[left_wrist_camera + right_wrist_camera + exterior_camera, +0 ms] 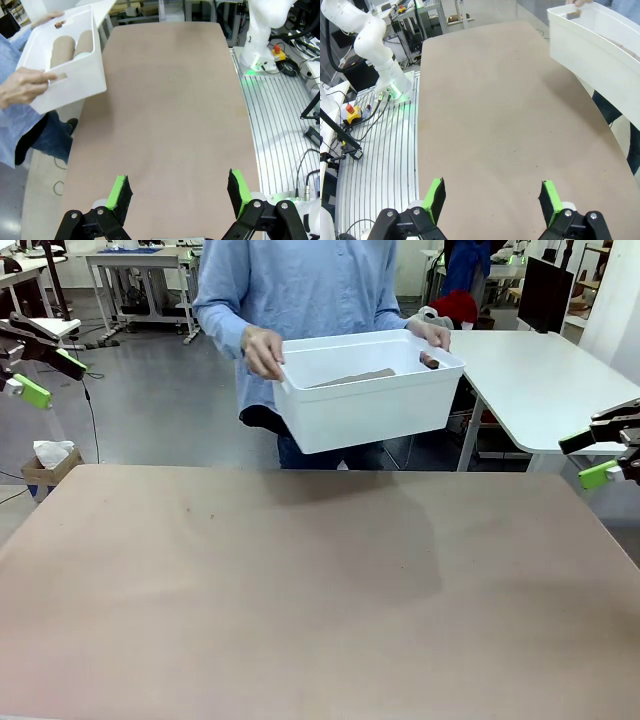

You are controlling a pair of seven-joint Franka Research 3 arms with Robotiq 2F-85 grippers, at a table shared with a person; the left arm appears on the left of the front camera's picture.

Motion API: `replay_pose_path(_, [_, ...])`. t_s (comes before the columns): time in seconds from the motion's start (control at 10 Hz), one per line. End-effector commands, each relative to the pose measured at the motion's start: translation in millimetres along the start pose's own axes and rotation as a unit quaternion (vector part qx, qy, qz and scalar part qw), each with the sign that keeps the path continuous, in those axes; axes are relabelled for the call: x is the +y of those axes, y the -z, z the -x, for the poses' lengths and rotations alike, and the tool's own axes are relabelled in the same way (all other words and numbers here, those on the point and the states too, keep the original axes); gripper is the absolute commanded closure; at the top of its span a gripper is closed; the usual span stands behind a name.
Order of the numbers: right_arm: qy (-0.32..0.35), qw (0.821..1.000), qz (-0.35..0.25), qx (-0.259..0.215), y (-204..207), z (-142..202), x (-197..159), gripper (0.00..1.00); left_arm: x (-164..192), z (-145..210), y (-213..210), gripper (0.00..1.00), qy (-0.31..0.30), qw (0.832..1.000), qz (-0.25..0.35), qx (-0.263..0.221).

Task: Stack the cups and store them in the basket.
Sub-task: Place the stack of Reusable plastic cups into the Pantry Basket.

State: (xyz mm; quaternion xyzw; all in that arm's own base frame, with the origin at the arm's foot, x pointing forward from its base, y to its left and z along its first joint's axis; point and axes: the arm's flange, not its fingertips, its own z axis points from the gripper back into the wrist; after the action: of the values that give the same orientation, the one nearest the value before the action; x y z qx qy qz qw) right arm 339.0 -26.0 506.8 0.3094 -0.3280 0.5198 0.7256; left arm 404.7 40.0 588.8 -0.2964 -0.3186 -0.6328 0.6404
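Basket [360, 400] off worktop [300, 590], held in air by person's two hands [262, 350] at far edge, tilted, long axis running across your front view. Well apart from both pincers. Tan-brown cups [67, 47] lie on their sides inside, side by side along basket's length. Your left pincer [35, 375] hangs at left edge, jaws wide, holding nothing. Your right pincer [592, 458] at right edge, jaws wide too, holding nothing. Neither touches worktop.

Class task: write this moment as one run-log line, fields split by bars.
basket: held off the table by person's hands | cups: lying in basket | left gripper: open, holding nothing | right gripper: open, holding nothing
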Motion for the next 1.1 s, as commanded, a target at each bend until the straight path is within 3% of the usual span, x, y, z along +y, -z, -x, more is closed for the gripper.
replay_pose_path(0.0, [-0.012,1.0,-0.001,-0.017,-1.0,-2.1,-2.5,0.0,-0.4,-2.3,-1.0,0.0,-0.006,1.0,0.001,0.006])
replay_pose_path(1.0, [-0.012,1.0,-0.001,-0.017,-1.0,-2.1,-2.5,0.0,-0.4,-2.3,-1.0,0.0,-0.006,1.0,0.001,0.006])
